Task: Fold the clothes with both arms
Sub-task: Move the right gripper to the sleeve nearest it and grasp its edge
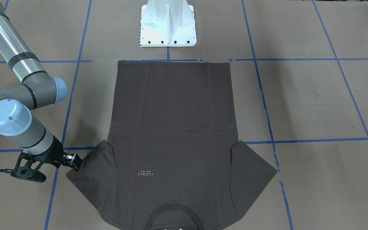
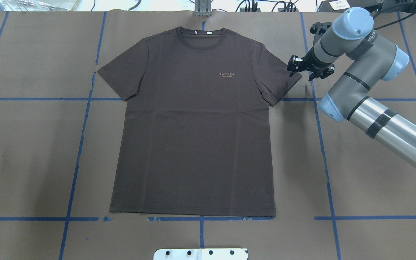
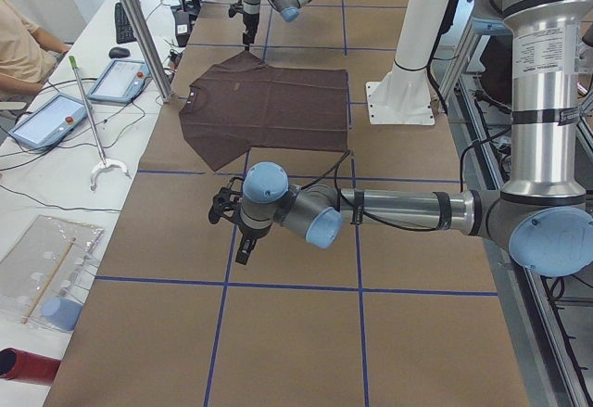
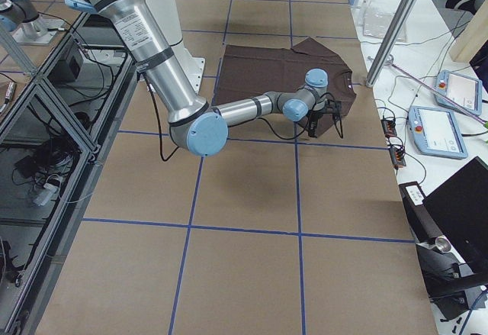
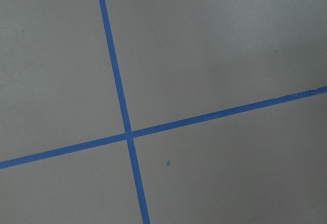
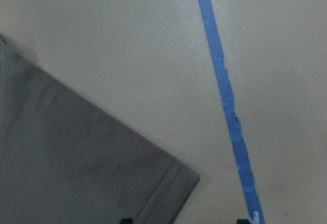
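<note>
- My right gripper point(image 2: 307, 71) hangs low over the table point(image 2: 367, 173) with its jaws spread wide and nothing in them. The T-shirt point(image 2: 193, 126) lies flat and face up, on the side of this gripper that faces the table's middle. The outer corner of its nearest sleeve point(image 6: 102, 168) sits almost directly beneath the gripper, toward one fingertip rather than centred between the two.
- The corner only just reaches into my span. If I drop straight down, one finger may land on bare table. The jaws would then close on the hem stitching alone, or on nothing, and the sleeve would slip out as I lift.
- A sleeve is two layers of cloth. A shallow pinch could take the top layer only, and the fold would come out baggy and crooked.
- If I press down too hard, I would likely push the cloth ahead of my finger and bunch up a shirt that lies smooth.
- My left gripper point(image 3: 244, 240) is well away from the shirt, over bare table and a crossing of blue tape point(image 5: 125, 132). Its jaws are wide apart. The far sleeve point(image 2: 121, 77) has no gripper near it.
- If I lift on the right alone, I expect the whole shirt to drag toward my right gripper and skew off the tape lines. Nothing holds the opposite side.
- If the two sides are not gripped level with each other, the fold line will probably run slanted across the chest.
</note>
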Motion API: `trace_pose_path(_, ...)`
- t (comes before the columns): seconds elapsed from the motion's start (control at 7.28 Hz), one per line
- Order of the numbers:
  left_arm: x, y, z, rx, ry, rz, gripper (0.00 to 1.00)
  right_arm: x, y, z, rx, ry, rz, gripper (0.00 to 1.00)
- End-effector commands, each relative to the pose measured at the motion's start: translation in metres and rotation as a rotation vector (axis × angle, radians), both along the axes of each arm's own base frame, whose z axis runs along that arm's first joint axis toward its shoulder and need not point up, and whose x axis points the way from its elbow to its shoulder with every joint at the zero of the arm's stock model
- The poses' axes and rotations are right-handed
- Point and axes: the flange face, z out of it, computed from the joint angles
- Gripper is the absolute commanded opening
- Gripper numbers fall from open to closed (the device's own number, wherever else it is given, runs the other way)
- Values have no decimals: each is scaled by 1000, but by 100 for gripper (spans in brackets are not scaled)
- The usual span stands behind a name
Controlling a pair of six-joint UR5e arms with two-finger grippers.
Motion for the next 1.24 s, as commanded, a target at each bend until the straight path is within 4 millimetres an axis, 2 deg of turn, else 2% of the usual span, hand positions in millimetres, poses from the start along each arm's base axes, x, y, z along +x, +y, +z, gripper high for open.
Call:
trace_pose_path(0.0,0,1,1,5,1,0,100,-3,-7,7,-8,23,16,73)
trace_pose_path(0.14,1,1,1,6,-1,2,100,-5,-11,3,-4,27,21,73)
trace_pose_path(0.27,3,1,2,3,-1,7,100,-7,-13,11,-17,38,23,72)
trace_pose_path(0.69,4,1,2,10,-3,13,100,-14,-23,9,-26,46,24,69)
trace_pose_path(0.82,4,1,3,10,-5,13,100,-14,-23,9,-30,44,26,62)
trace_pose_path(0.96,3,1,4,21,-4,12,100,-14,-23,10,-32,47,27,36)
trace_pose_path(1.1,3,1,3,30,-2,11,100,-14,-23,9,-29,45,25,0)
